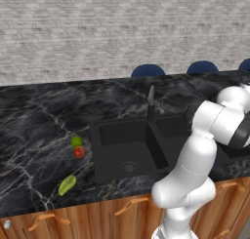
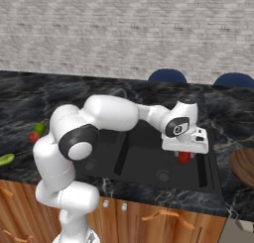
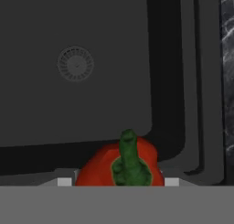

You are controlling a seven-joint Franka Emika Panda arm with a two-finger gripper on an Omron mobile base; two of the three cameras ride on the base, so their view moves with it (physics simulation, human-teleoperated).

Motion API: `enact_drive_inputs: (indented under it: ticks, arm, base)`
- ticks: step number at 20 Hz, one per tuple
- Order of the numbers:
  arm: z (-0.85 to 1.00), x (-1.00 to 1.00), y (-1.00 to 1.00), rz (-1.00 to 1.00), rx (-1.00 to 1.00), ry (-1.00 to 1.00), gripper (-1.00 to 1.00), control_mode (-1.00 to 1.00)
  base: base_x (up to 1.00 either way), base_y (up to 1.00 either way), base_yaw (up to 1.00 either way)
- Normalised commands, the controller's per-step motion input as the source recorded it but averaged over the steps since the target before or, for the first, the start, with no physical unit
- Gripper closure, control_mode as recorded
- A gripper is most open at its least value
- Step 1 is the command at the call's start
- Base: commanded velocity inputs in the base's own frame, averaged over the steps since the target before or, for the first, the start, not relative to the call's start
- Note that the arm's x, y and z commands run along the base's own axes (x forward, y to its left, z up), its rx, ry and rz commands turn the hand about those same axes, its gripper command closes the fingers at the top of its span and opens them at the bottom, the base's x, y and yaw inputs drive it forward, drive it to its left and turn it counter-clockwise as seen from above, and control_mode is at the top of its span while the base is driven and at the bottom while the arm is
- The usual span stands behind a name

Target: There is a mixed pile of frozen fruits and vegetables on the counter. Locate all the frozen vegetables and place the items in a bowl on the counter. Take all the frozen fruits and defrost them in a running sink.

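STEP: you're carrying the red bell pepper (image 3: 119, 166) | END EFFECTOR (image 2: 184, 153): clamped on it, over the sink's (image 2: 211, 180) right basin | NEXT: it's a vegetable; likely swing right toward the wooden bowl (image 2: 243, 166) on the table (image 1: 34, 121).

Below the gripper (image 2: 184, 153) the sink (image 2: 149, 160) basin lay bare down to its drain (image 3: 75, 63), leaving open room to descend. The red chunk (image 3: 119, 166) filled the gap between the jaws, and the basin's walls hemmed the gripper closely on its right.
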Motion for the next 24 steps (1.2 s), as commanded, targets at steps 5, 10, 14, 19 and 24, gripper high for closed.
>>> enact_drive_inputs:
  ticks: [5,10,14,19,24]
  arm:
    - [0.05,0.03,-0.28,-0.02,-0.12,-0.01,1.00,-1.00]
    - [0.07,0.03,-0.49,-0.01,-0.03,0.00,1.00,-1.00]
    - [0.00,0.09,-0.57,0.00,0.02,0.00,1.00,-1.00]
    - [0.13,0.05,-0.51,0.00,0.01,0.00,1.00,-1.00]
    - [0.16,0.03,-0.41,0.00,0.00,0.00,1.00,-1.00]
  base:
    - [0.00,0.00,0.00]
    - [0.00,0.00,0.00]
    - [0.00,0.00,0.00]
    - [0.00,0.00,0.00]
    - [0.00,0.00,0.00]
